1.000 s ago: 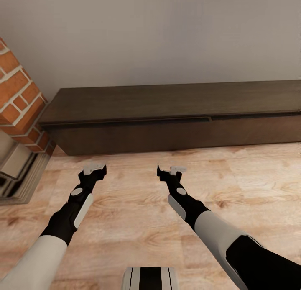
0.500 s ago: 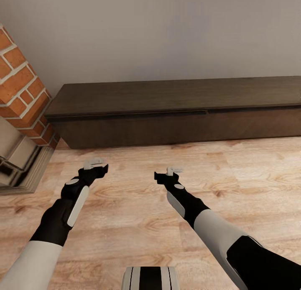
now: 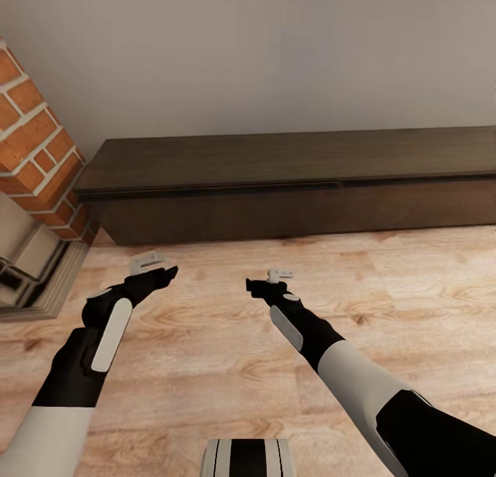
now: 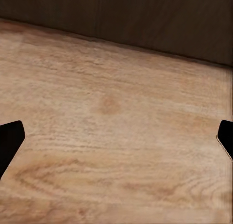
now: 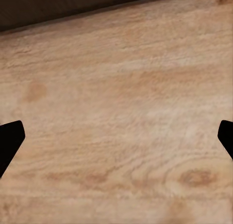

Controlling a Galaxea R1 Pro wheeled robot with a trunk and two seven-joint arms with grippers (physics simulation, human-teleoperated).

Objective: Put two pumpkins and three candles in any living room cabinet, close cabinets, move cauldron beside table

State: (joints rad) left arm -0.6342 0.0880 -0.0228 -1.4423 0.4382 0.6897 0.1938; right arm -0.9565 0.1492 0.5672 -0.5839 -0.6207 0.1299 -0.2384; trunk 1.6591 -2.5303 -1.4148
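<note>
The cabinet (image 3: 289, 181) is seen standing against the grey wall (image 3: 275, 57), its long dark front running along the far edge of the wooden floor (image 3: 227, 367), with its drawer fronts shut flush. At its left end a brick fireplace (image 3: 31, 160) is met, and its raised hearth (image 3: 34, 277) juts onto the floor beside the left arm. A broad strip of bare floor is left open between the cabinet's front and both grippers. The left gripper (image 3: 153, 269) is held above the floor near the hearth corner, short of the cabinet's left end; its fingertips (image 4: 9, 141) are spread wide apart, nothing between them. The right gripper (image 3: 265, 281) is held further right, before the cabinet's middle, likewise spread wide with bare floor between its fingertips (image 5: 9, 141). The cabinet's base is caught in both wrist views beyond the floor.
</note>
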